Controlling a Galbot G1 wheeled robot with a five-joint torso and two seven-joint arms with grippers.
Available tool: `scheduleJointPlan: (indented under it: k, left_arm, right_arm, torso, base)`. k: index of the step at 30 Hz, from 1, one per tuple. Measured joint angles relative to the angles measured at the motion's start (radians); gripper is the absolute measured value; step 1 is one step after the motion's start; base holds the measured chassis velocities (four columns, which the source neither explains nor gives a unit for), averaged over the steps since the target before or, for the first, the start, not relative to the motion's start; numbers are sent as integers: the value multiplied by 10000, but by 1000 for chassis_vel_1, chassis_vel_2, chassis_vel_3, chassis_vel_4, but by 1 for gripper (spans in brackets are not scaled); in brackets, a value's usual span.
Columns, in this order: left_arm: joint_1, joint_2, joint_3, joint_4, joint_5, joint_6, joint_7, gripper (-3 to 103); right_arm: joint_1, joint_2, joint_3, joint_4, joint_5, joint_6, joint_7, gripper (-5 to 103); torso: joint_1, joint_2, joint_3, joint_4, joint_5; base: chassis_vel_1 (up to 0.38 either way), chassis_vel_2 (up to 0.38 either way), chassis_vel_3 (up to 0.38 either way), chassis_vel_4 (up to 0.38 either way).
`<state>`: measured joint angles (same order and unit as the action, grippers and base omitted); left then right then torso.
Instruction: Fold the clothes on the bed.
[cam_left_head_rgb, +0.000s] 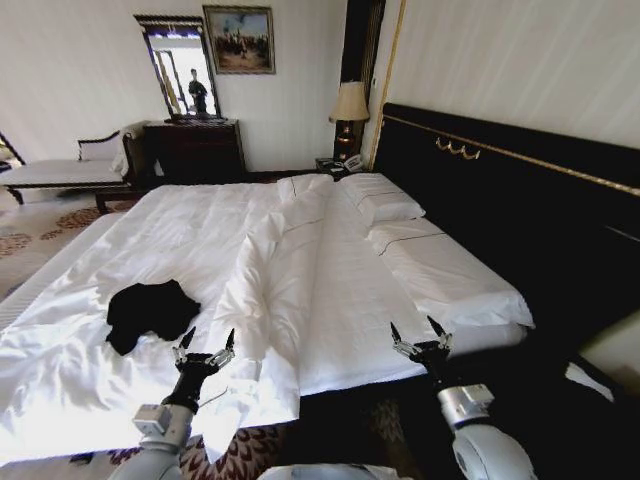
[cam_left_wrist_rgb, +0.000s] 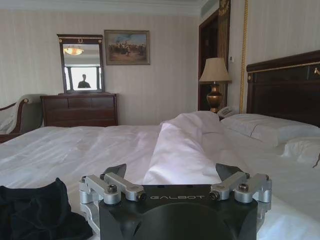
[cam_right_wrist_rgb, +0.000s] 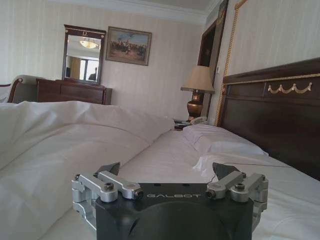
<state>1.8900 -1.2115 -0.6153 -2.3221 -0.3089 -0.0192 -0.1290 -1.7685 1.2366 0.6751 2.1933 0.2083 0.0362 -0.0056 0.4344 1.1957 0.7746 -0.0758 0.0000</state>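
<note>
Jaws on both grippers stand spread, nothing between them. We log the left gripper held low over the near long edge of the bed, just beside the black T-shirt; the right gripper is well apart from it, over the near long edge on the headboard side, near the end of the pillow row.

The T-shirt lies crumpled in a heap on the white duvet, toward the foot corner farthest from the headboard. No lettering, collar or sleeve can be made out from the head view; in the left wrist view it shows as a dark bunch beside the gripper body. Folding not yet begun, by our judgement.

Risks noted:
- With the garment bunched, a pinch may take several layers at once, so it lifts as a lump and does not spread flat.
- The duvet is soft and rucked along its central ridge; a low grasp may catch white bedding with the shirt.
- The right arm must reach across that ridge; dragging it could shift the shirt.
</note>
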Motion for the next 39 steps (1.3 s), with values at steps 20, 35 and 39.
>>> scheduleJointPlan:
  k: [20, 35, 39]
  left_arm:
    - [-4, 11, -29, 206, 64, 5, 72, 100]
    - [-4, 24, -50, 249, 61, 24, 75, 100]
    - [20, 9, -50, 249, 75, 24, 82, 100]
  right_arm:
    - [-43, 160, -152, 0, -209, -70, 24, 100]
    - [-50, 262, -321, 65, -382, -268, 227, 100]
    - [-230, 343, -366, 342, -379, -302, 231, 100]
  torso:
    - [0, 0, 0, -2, 0]
    - [0, 0, 0, 0, -1]
    - [-2, 1, -1, -1, 0]
  base:
    - [76, 230, -74, -225]
    - [183, 196, -170, -200]
    - [195, 159, -199, -175]
